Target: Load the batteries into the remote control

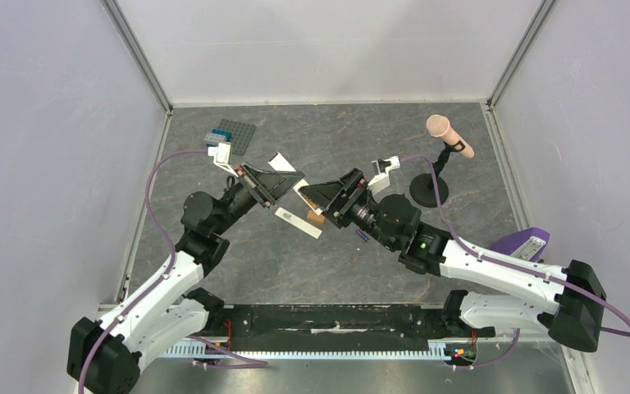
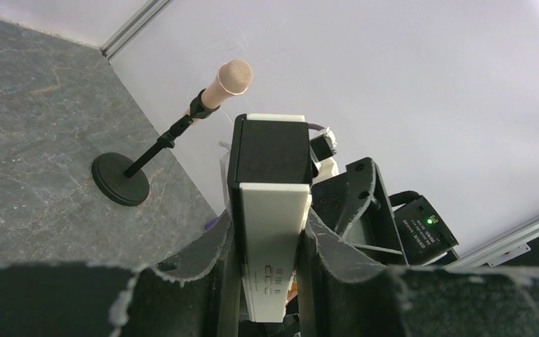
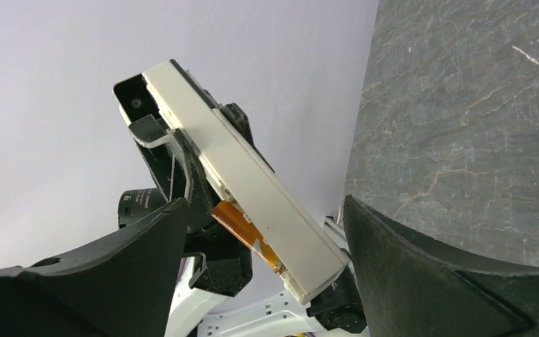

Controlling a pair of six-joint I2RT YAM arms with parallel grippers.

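The remote control [image 2: 272, 203], a slim cream-white bar, is clamped between the fingers of my left gripper [image 2: 267, 226] and held above the table. It also shows in the top view [image 1: 299, 222] and the right wrist view [image 3: 253, 182]. The orange-red battery [image 3: 242, 228] lies in the recess on the bar's underside near its lower end. My right gripper [image 3: 263, 203] is open, its jaws wide apart on either side of that end without touching it. In the top view the left gripper [image 1: 283, 185] and right gripper [image 1: 328, 201] meet over mid-table. The dark blue battery [image 1: 362, 235] lies on the table beside the right wrist.
A microphone [image 1: 449, 131] on a black stand [image 1: 429, 190] stands at the back right and shows in the left wrist view [image 2: 233, 76]. A grey studded plate with a blue brick [image 1: 234, 131] lies at the back left. A small white flat piece [image 1: 283, 162] lies in front of the grippers.
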